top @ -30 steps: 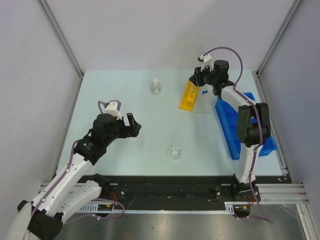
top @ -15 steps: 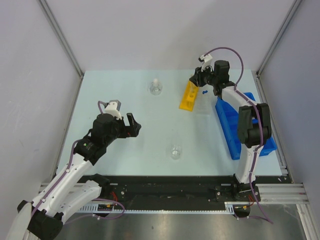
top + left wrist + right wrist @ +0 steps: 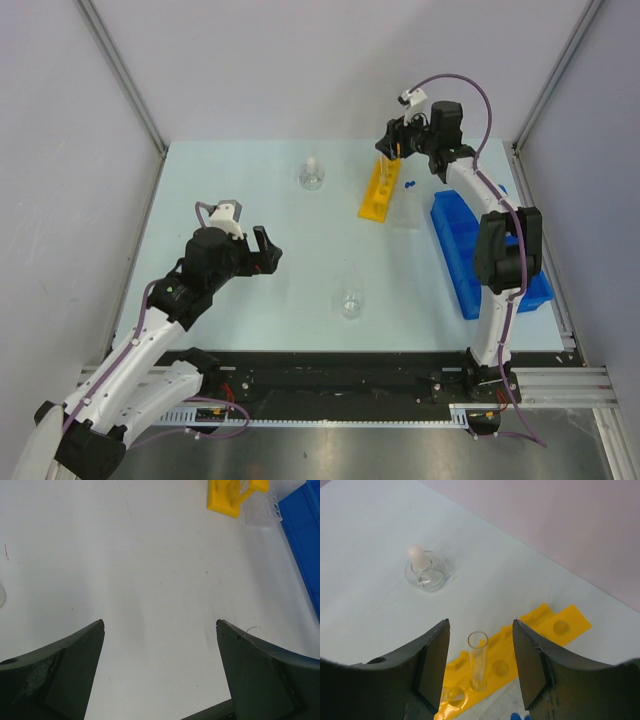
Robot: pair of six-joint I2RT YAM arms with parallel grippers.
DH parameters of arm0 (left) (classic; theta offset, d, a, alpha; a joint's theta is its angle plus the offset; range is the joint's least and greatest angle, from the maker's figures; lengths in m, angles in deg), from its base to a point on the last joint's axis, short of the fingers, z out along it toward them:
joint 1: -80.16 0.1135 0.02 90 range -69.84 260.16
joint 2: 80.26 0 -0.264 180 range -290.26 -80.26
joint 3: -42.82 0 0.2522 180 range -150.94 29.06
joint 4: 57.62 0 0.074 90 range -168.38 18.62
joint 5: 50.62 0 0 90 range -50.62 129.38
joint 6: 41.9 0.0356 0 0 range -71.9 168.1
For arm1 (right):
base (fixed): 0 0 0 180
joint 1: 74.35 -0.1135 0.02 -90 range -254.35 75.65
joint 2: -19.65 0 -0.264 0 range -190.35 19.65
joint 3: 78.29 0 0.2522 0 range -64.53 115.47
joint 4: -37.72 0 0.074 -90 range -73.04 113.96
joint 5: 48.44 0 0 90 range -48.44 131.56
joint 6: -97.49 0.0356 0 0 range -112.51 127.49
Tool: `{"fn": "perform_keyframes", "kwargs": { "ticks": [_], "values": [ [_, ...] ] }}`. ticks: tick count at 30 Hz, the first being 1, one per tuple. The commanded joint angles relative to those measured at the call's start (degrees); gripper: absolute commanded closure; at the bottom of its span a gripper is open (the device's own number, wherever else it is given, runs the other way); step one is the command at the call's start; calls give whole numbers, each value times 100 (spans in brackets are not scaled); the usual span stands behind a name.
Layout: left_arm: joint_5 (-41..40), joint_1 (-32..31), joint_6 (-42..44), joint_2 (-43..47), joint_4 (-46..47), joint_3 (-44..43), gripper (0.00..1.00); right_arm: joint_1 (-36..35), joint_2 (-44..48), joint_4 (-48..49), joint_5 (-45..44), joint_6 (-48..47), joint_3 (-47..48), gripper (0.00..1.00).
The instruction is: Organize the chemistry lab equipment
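One tube (image 3: pixel 478 664) in rack (image 3: pixel 561 626), right tool (image 3: pixel 480 630) spread

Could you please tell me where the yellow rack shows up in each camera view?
Top camera: yellow rack, far side, right of centre.
Left wrist: rack at the top edge, right of centre.
Right wrist: rack at the bottom, under the open right tool.
Shared landmark: the pale table beneath it.
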Motion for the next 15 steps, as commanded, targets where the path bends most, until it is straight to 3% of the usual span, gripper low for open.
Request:
{"fn": "perform_keyframes", "kwargs": {
  "ticks": [1,6,15],
  "values": [
    [76,42,72,65,173,-54,3,-11,-222,-1067,46,-190,1018,42],
    [102,42,63,83,173,-54,3,-99,-811,-2457,-305,-427,2128,42],
    [120,42,81,65,182,-63,3,-310,-1093,-3215,-771,-840,2771,44]
  ]
}}
